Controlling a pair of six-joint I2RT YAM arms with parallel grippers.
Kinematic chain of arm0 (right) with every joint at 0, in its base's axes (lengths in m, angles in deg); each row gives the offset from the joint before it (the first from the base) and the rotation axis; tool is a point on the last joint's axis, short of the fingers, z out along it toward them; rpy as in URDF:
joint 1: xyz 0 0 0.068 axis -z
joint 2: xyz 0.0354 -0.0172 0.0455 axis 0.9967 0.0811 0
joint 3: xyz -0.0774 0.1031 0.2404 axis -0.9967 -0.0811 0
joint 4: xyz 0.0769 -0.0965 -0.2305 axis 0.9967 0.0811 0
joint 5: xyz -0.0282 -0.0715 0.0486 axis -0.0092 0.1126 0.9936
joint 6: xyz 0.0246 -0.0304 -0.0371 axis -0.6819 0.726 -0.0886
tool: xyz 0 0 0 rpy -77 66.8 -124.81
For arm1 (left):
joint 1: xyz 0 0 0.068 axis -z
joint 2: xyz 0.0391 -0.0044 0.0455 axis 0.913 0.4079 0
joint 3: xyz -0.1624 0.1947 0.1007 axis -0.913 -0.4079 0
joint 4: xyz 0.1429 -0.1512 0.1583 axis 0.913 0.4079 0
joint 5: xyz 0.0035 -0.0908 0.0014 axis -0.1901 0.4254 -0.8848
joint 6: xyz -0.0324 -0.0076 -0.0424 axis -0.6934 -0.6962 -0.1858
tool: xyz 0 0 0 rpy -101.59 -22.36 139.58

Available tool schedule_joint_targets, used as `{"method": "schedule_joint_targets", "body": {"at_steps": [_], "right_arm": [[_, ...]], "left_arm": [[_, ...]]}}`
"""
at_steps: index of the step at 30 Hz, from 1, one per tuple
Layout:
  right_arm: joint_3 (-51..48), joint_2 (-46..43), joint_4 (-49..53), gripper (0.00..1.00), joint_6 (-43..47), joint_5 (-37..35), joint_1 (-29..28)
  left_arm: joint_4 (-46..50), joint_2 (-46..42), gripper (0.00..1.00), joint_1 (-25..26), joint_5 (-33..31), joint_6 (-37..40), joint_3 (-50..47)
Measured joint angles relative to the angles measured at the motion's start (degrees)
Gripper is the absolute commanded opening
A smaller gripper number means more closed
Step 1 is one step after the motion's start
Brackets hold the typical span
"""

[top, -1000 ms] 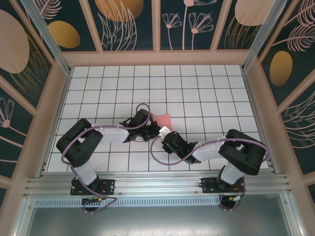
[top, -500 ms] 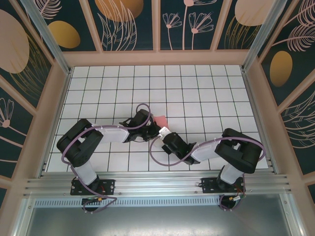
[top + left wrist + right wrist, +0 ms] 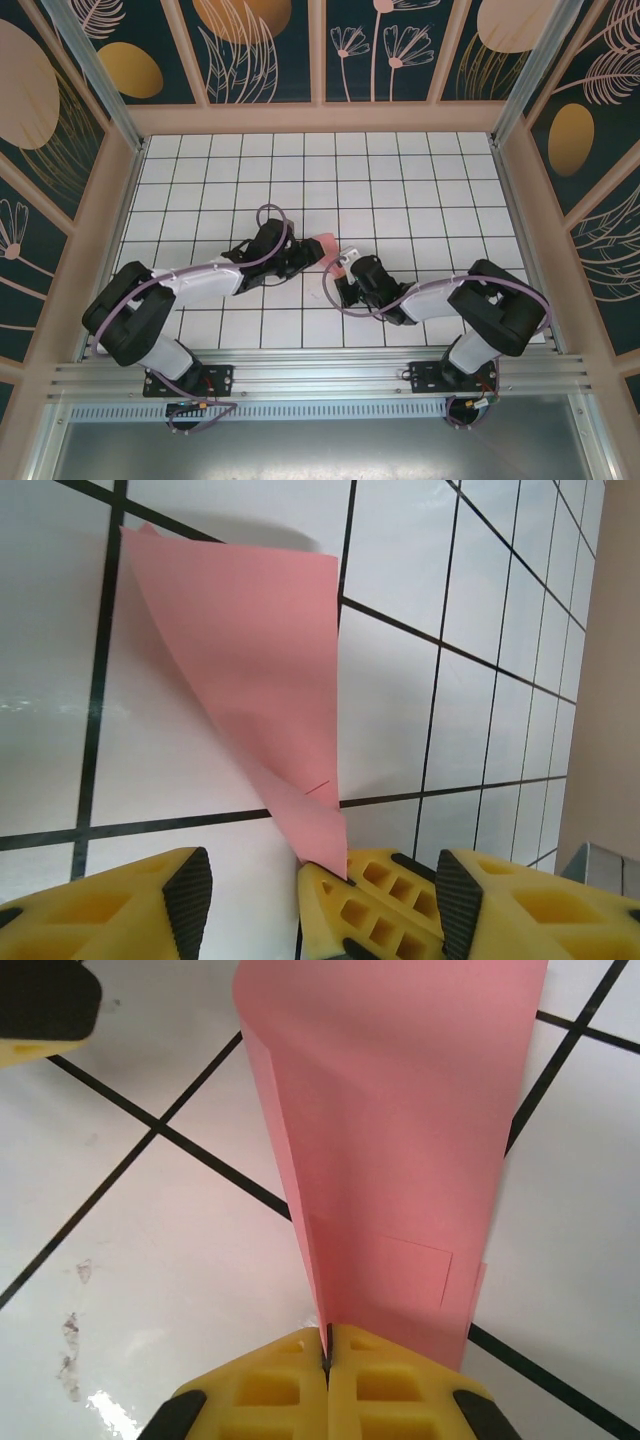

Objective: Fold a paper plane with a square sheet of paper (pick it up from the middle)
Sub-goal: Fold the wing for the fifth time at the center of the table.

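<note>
The square sheet of paper (image 3: 327,244) is salmon pink and folded, with a crease running down it; it lies mid-table, its near edge lifted. My right gripper (image 3: 327,1345) is shut on that near edge of the paper (image 3: 400,1110), yellow fingers pressed flat together. My left gripper (image 3: 320,885) is open, its black pads (image 3: 190,890) standing on either side of the right gripper's fingertips and off the paper (image 3: 250,660). In the top view the left gripper (image 3: 306,256) is at the paper's left side and the right gripper (image 3: 343,264) at its near end.
White tiled table (image 3: 400,190) with black grid lines, ringed by a low tan wall (image 3: 320,118). Both arms reach inward across the near rows. A smudge (image 3: 72,1345) marks the tile left of the right gripper.
The left gripper has opened and let go of the paper. The right gripper has shut on the paper's near edge. The left arm has moved higher and the right wrist has shifted slightly right.
</note>
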Motion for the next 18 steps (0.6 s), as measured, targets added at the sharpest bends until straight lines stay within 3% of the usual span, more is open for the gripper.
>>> {"method": "schedule_joint_targets", "body": {"at_steps": [11, 18], "right_arm": [[-3.0, -1.6, -6.1, 0.0, -11.3, 18.6, 8.7], [-2.7, 3.8, -8.2, 0.0, -17.3, 27.9, 12.5]], "left_arm": [[-2.8, -1.9, 0.58, 0.0, -1.2, 0.1, -3.4], [-8.2, -0.5, 0.49, 0.0, 2.2, 0.3, -3.4]]}}
